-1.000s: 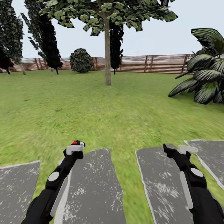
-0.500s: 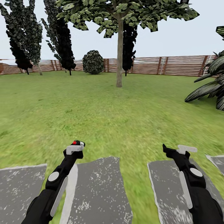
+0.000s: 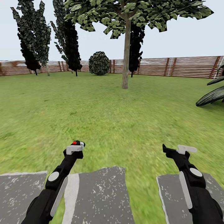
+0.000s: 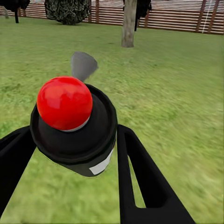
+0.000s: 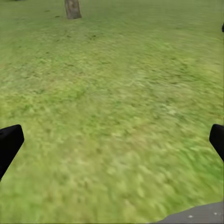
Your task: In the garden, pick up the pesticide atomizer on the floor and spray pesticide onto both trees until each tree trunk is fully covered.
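Observation:
The black pesticide atomizer [image 3: 77,143] with its red dot sits between the fingers of my left gripper [image 3: 74,148], which is shut on it. The left wrist view shows it close up: a red ball on the atomizer's [image 4: 74,133] black body, plus a pale strip. One tree trunk [image 3: 125,59] stands far ahead on the lawn [image 3: 109,115], grey-brown and bare, with no white specks that I can make out from here. That tree trunk [image 4: 129,23] also shows far off past the atomizer. My right gripper [image 3: 179,149] is open and holds nothing. A second such tree is out of view.
Grey stone paving slabs [image 3: 99,196] lie under my arms, with grass strips between them. A brown slat fence [image 3: 186,67] closes the far side. Dark conifers [image 3: 31,40] and a round bush [image 3: 99,63] stand by it. Palm fronds [image 3: 214,95] reach in at the right.
The whole view has swung and advanced: the tree now sits further right in the picture, the palm has nearly left it, the paving has slid down. Both arms keep their pose.

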Robot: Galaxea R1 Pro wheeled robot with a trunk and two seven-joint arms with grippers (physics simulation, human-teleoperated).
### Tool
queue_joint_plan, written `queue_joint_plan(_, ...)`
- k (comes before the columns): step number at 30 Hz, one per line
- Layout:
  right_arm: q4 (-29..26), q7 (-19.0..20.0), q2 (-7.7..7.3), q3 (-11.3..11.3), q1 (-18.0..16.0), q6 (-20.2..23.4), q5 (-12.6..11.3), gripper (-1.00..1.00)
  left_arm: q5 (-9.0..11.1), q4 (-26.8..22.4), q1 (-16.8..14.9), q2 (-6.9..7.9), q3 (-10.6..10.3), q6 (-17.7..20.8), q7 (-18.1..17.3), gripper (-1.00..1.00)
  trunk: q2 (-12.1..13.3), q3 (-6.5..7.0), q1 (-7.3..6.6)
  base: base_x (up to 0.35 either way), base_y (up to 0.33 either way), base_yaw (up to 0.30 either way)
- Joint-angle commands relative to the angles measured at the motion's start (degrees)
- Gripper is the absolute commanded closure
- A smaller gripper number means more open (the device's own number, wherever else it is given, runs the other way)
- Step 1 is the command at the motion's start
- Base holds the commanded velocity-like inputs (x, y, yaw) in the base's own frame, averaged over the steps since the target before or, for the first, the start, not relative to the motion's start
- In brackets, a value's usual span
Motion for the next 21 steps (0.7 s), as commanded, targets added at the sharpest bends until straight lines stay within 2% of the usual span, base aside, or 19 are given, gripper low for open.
queue_joint_plan(1, -0.1, 0.1, 0.0, 0.0, 0.0, 0.3, 0.0, -1.0, 0.4, -0.1, 0.0, -0.01, 0.0, 0.3, -0.2, 1.0, 0.0, -0.04, 0.02, 0.329, 0.0, 0.002)
queue_joint_plan(21, -0.2, 0.1, 0.0, -0.3, 0.0, 0.3, 0.0, -1.0, 0.4, -0.1, 0.0, -0.01, 0.0, 0.3, -0.2, 1.0, 0.0, 1.61, 0.02, 0.329, 0.0, 0.0)
